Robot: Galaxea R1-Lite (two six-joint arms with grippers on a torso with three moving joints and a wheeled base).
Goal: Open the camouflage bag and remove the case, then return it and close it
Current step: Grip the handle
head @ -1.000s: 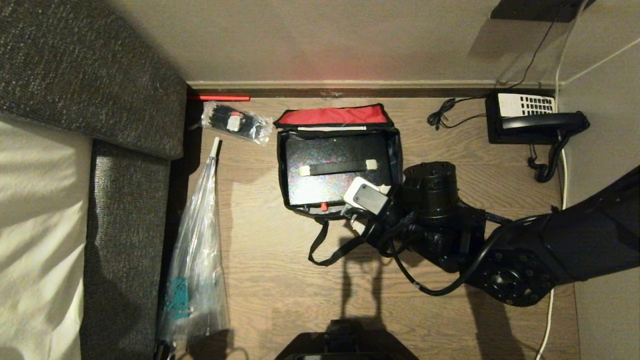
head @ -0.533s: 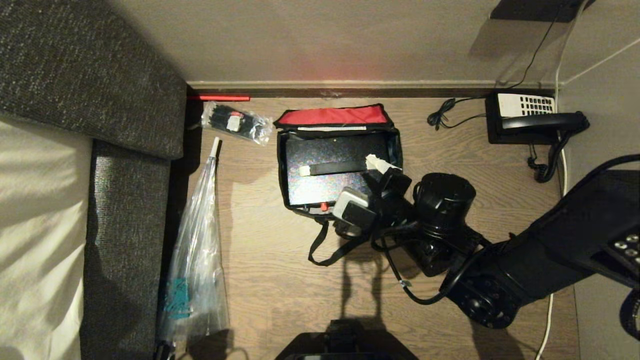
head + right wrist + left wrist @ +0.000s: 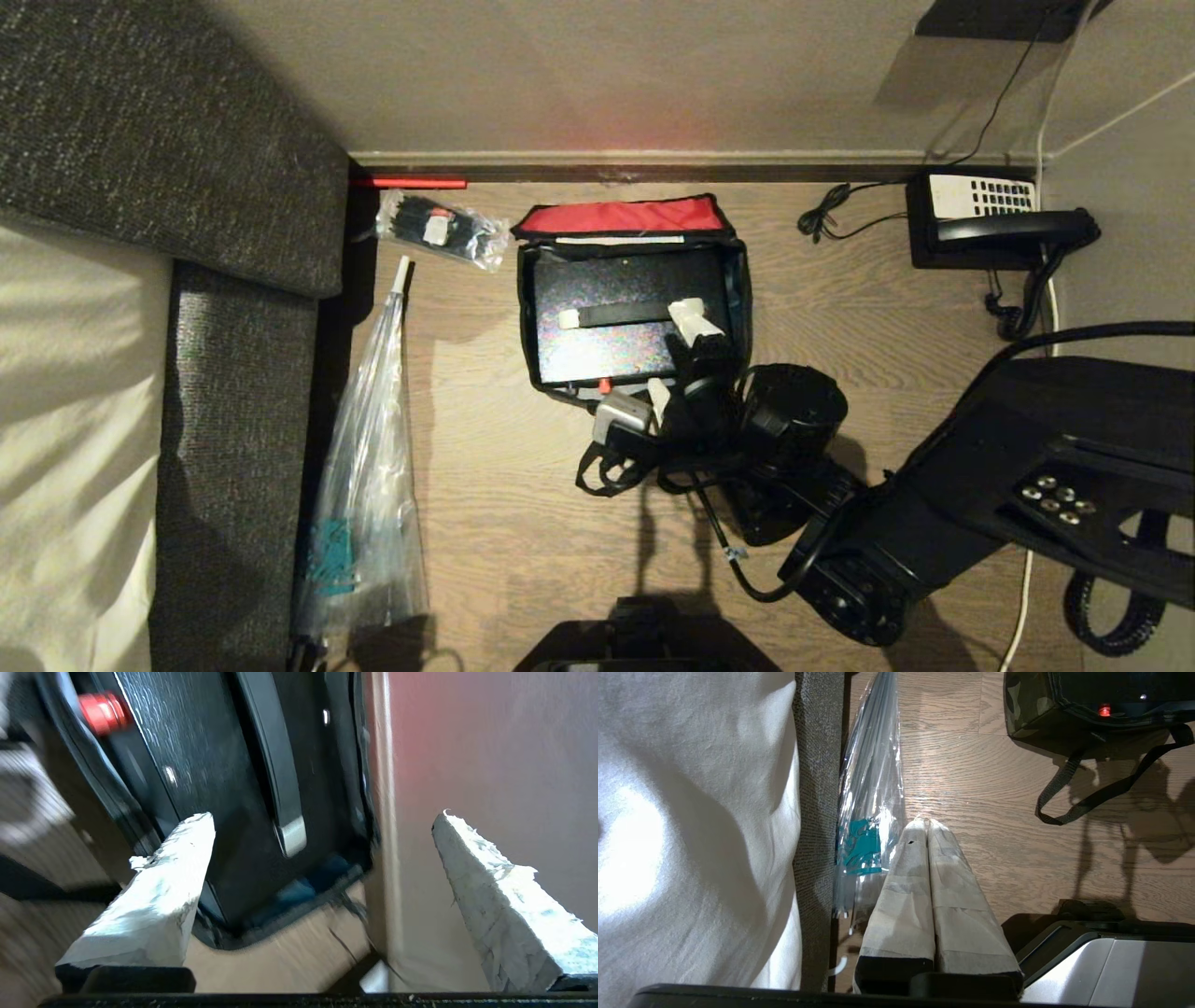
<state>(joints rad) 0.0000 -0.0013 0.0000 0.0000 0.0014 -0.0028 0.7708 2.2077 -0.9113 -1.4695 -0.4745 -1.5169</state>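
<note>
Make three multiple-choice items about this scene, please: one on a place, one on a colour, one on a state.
1. Where does the case lie?
A. inside the open camouflage bag
B. on the sofa
C. beside the telephone

2. What colour is the lining of the bag's lid?
A. blue
B. red
C. white

3. How do the fingers of the right gripper stand?
A. spread apart, holding nothing
B. shut on the handle
C. shut on a strap

Answers:
1. A: in the head view the black speckled case fills the bag, whose lid is folded back toward the wall.
2. B: the upturned lid shows red fabric.
3. A: the right wrist view shows a wide gap between the two white fingertips, with the case's handle beyond them, not between them.
</note>
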